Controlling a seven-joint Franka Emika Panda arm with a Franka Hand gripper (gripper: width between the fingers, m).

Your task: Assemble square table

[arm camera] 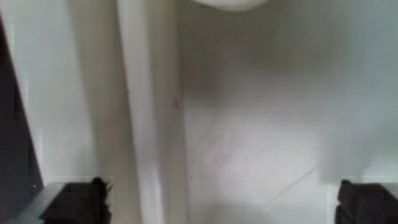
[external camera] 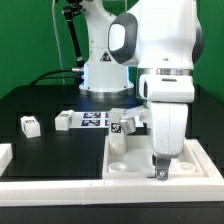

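Marker board (external camera: 88,120) on black table (external camera: 40,100)

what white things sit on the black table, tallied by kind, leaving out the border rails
white plastic square tabletop with raised rim: 1
small white tagged block legs: 3 in view
thin flat white marker board: 1
total: 5

Bright, even light; soft close-up.
Exterior view is crisp, the white arm (external camera: 165,40) nearly glaring against the black worktop (external camera: 30,95); wrist view is blurred, the tabletop (arm camera: 267,120) shaded grey.
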